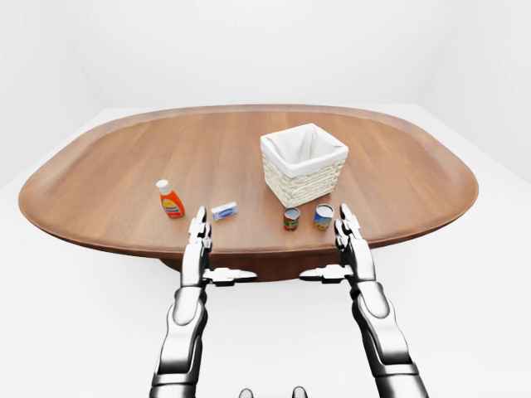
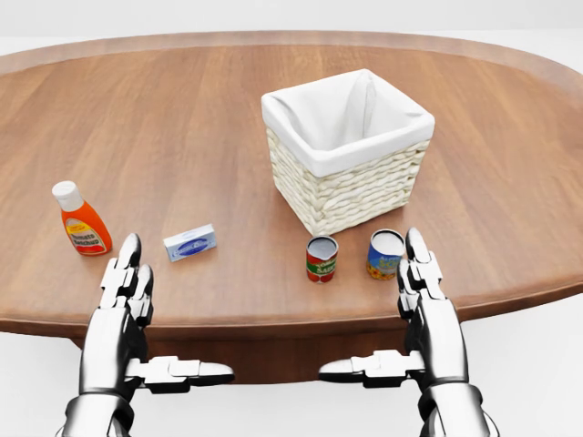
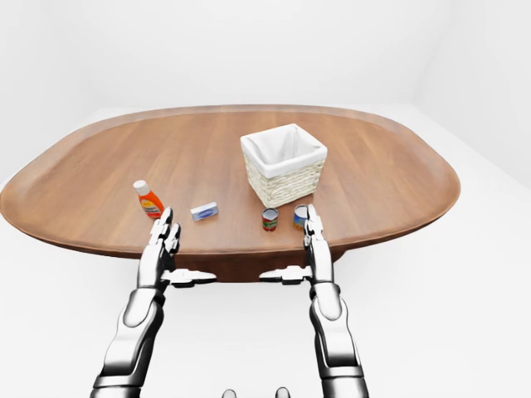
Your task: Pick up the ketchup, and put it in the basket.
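Ketchup (image 2: pixel 81 221) is seen upright at the head view's left, just beyond the left hand (image 2: pixel 124 296), whose fingers are spread and hold nothing. The bottle is judged light, probably smooth plastic, best gripped around its orange body below the white cap. The basket (image 2: pixel 351 187) stands rightward; the right hand (image 2: pixel 424 300) is likewise splayed and empty.

Bright, even light is filling all 3 sharp renders; soft glare is washing the table (image 1: pixel 124 157), and shadows are staying faint.
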Controlling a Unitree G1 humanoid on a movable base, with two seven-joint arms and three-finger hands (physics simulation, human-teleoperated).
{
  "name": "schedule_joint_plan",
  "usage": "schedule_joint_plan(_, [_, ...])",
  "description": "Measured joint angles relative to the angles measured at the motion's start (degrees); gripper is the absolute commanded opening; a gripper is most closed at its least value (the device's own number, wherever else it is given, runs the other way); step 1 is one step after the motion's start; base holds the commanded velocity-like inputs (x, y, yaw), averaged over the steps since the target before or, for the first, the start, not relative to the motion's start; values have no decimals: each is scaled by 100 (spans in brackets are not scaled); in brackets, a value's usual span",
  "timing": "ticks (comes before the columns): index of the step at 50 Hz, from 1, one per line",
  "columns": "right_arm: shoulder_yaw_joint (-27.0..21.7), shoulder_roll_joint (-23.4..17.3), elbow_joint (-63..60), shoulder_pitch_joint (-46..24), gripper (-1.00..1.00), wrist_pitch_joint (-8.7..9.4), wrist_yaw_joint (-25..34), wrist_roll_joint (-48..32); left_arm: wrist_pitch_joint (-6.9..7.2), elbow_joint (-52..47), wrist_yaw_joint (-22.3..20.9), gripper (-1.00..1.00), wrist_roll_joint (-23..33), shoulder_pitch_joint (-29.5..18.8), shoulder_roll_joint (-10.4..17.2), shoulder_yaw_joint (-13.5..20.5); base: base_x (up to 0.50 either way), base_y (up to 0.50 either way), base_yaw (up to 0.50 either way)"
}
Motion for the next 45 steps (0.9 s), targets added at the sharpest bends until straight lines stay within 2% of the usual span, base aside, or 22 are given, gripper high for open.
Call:
schedule_joint_plan(14, [-81, -48, 531, -182, 100, -222, 81, 30, -268, 477, 4, 100, 3, -185, 72, 130, 0, 0, 0])
schedule_joint_plan(25, [-62, -57, 545, -175, 100, -286, 49, -45, -308, 521, 57, 100, 45, -209, 101, 160, 0, 0, 0])
schedule_joint_plan(28, [-16, -46, 305, -75, 100, -274, 80, -82, -238, 292, 49, 100, 68, -114, 96, 143, 0, 0, 0])
schedule_joint_plan(31, [38, -32, -54, 75, 100, -218, 92, -142, -107, -127, 28, 100, 70, 42, 81, 132, 0, 0, 0])
schedule_joint_plan(40, [244, -9, -1396, 657, 100, 78, 95, -405, 329, -1541, -62, 100, 9, 557, 36, 192, 0, 0, 0])
schedule_joint_plan(45, [330, -11, -1969, 910, 100, 207, 81, -525, 526, -2156, -137, 100, -33, 774, 11, 276, 0, 0, 0])
